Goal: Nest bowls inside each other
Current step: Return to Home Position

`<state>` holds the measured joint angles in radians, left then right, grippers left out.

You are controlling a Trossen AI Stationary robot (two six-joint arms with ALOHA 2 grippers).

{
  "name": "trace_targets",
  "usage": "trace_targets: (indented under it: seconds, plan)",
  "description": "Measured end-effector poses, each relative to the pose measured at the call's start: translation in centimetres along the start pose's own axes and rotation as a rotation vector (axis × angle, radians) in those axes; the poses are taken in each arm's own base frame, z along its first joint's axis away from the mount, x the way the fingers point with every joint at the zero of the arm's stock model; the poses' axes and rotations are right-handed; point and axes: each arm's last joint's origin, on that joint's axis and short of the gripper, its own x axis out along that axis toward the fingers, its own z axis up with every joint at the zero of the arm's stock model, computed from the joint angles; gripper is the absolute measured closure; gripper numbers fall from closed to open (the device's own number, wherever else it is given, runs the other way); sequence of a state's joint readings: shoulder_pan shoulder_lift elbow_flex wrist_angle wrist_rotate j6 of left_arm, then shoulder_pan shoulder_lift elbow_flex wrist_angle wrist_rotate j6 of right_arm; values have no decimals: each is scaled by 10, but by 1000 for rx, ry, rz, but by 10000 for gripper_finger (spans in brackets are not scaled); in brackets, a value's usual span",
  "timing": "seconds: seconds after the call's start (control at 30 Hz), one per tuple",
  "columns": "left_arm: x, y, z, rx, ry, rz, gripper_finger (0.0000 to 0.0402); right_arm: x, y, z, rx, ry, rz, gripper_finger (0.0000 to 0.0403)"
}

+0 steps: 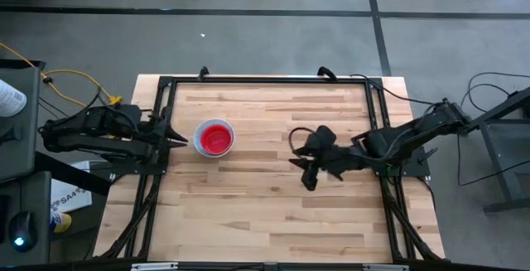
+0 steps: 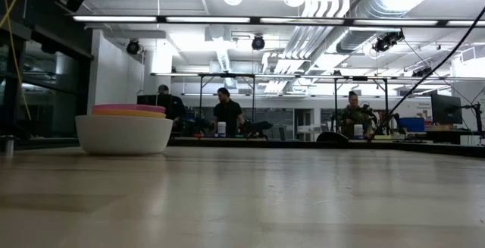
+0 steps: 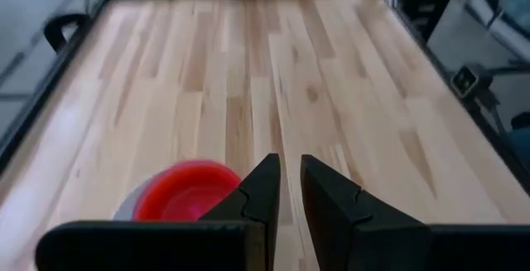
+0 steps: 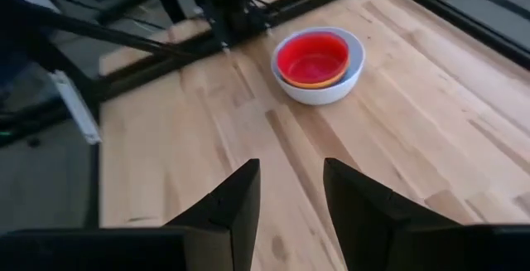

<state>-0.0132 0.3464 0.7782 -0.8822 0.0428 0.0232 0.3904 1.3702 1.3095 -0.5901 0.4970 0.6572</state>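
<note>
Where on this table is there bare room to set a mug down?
Bare: the table across its lower third in the high view; the strip between the stack of bowls and the black rail at the top; and the gap between the stack and the right hand. Crowded: the left side, where the left hand sits close beside the stack.

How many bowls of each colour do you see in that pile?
White bowl: 1
Yellow bowl: 1
Red bowl: 1
Total showing: 3. Any bowls nested deeper inside are hidden.
</note>
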Motion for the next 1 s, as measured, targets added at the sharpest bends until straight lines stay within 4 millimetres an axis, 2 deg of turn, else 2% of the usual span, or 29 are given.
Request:
trace_targets:
  seconds: [0.13,0.3,0.6,1.0]
  plan:
    - [-7,0,-4,3,-26,1,350,-14,-7,-11,26,-61,60,275]
    - [-5,0,-5,-1,-27,1,350,-20,-17,-32,29,-132,106,275]
    - [-6,0,-5,-4,-28,9,350,-9,-42,-71,35,-255,183,275]
    - [-6,0,-5,-36,-31,11,350,-2,-54,-96,-71,-275,266,275]
